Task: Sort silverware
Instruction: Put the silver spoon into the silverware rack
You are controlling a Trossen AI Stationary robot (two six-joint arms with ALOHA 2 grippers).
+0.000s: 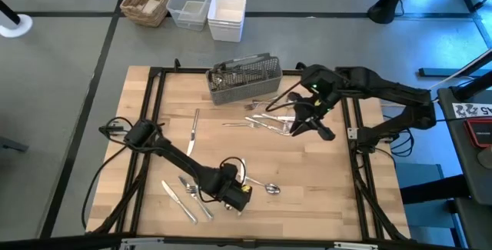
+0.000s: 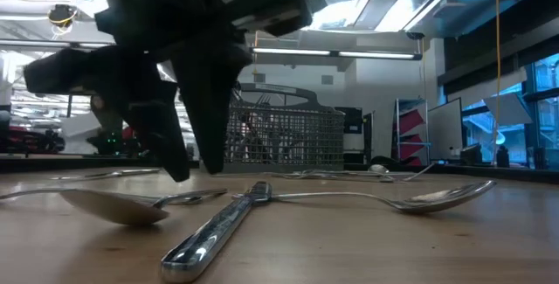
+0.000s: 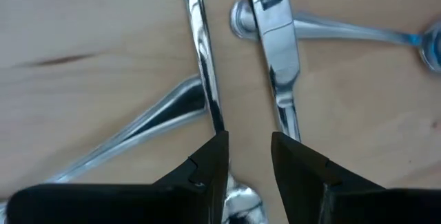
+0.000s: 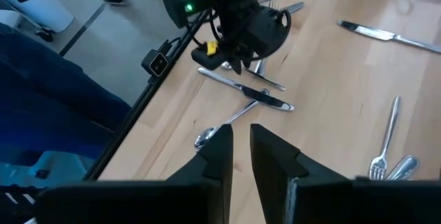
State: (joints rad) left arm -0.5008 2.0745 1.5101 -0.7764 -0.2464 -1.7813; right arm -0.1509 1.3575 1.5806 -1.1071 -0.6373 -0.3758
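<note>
While scattered across the wooden counter (image 1: pixel 338 196), the silverware (image 1: pixel 265 121) reads as stiff, light, slippery metal; grasp mid-handle. Left pincer (image 3: pixel 248 156): fingers apart, empty, poised over two handles near the front edge. Right pincer (image 4: pixel 240 148): narrowly parted, empty, beside the mesh caddy (image 1: pixel 242 78).

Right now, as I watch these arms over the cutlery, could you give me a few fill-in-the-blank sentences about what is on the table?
1. The grey mesh caddy stands upright on its ____.
2. The left tool hangs low over the ____ tabletop.
3. The frontmost knife lies nearer the ____ arm.
4. The white bins stand beside a ____ basket.

Missing words: base; wooden; left; wicker
</note>
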